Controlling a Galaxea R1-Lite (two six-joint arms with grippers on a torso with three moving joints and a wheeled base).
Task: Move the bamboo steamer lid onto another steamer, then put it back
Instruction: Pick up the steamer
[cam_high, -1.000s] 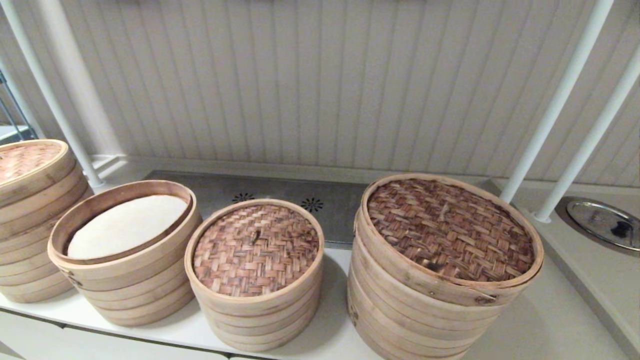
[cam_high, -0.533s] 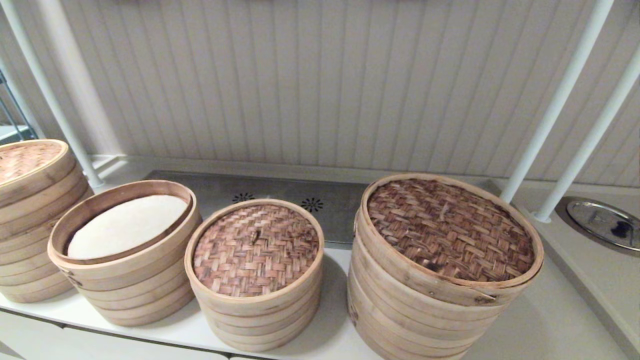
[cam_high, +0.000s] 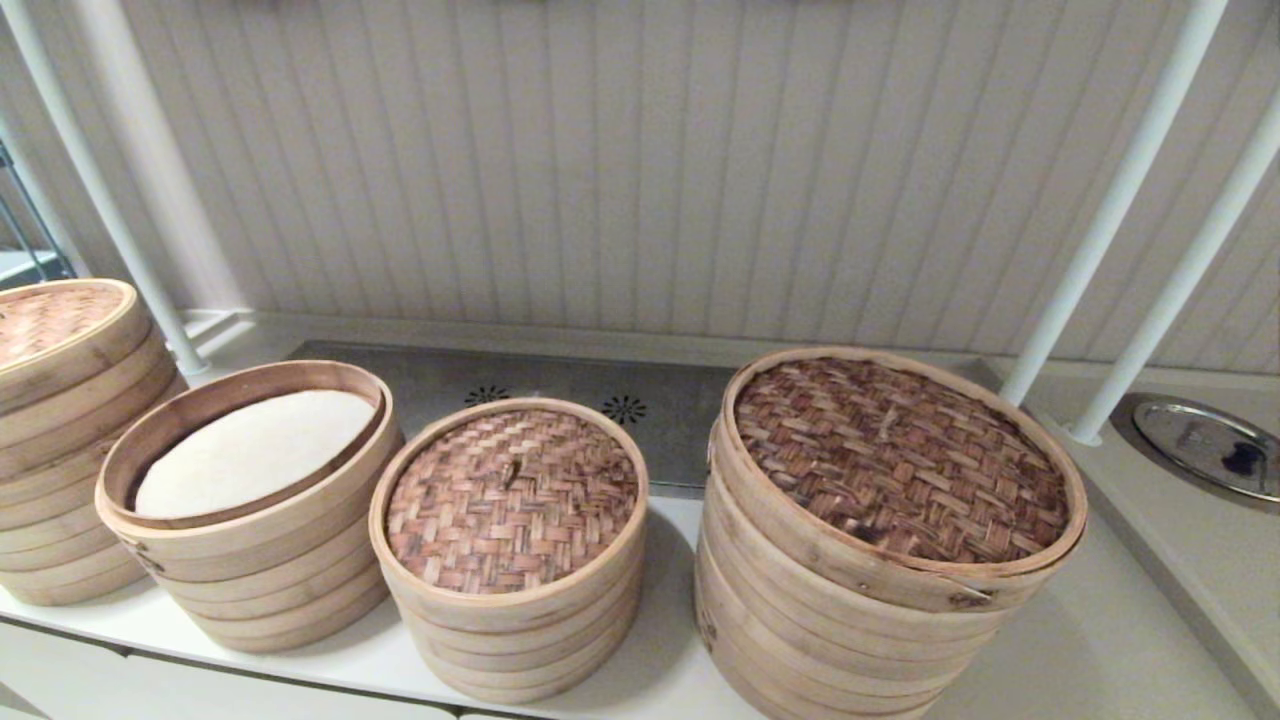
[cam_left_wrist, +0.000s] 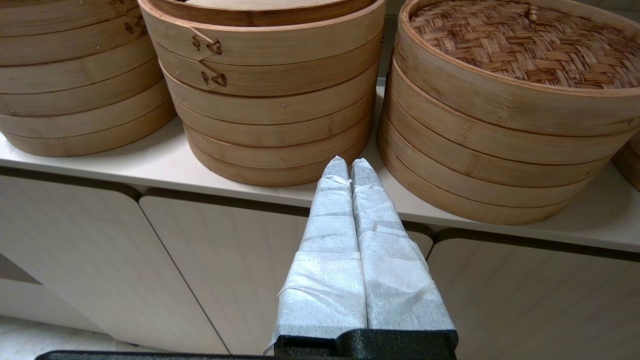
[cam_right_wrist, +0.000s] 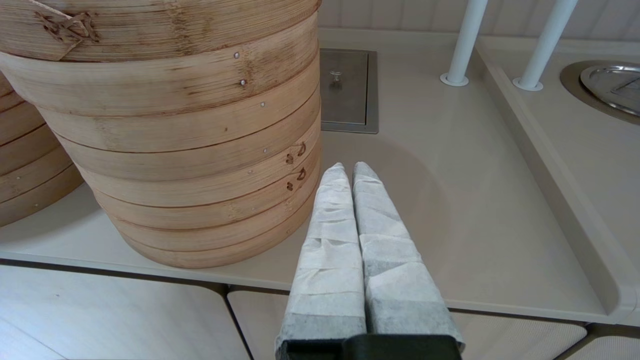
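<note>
Pale counter (cam_high: 1080, 640), panelled wall (cam_high: 620, 160) behind

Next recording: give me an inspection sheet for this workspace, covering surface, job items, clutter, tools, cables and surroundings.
Surface: pale counter over cabinet doors; steel inset panel behind the stacks.
Job's things: bamboo steamer lid sits on the middle stack; open steamer with white cloth liner stands to its left, uncovered.
Clutter: large dark-weave stack on the right; taller lidded stack far left; round metal cover.
Tools: left tool shut, empty, before the counter edge; right tool shut, empty, beside the large stack.
Cables: nothing seen.
Surroundings: panelled wall, white poles.
</note>
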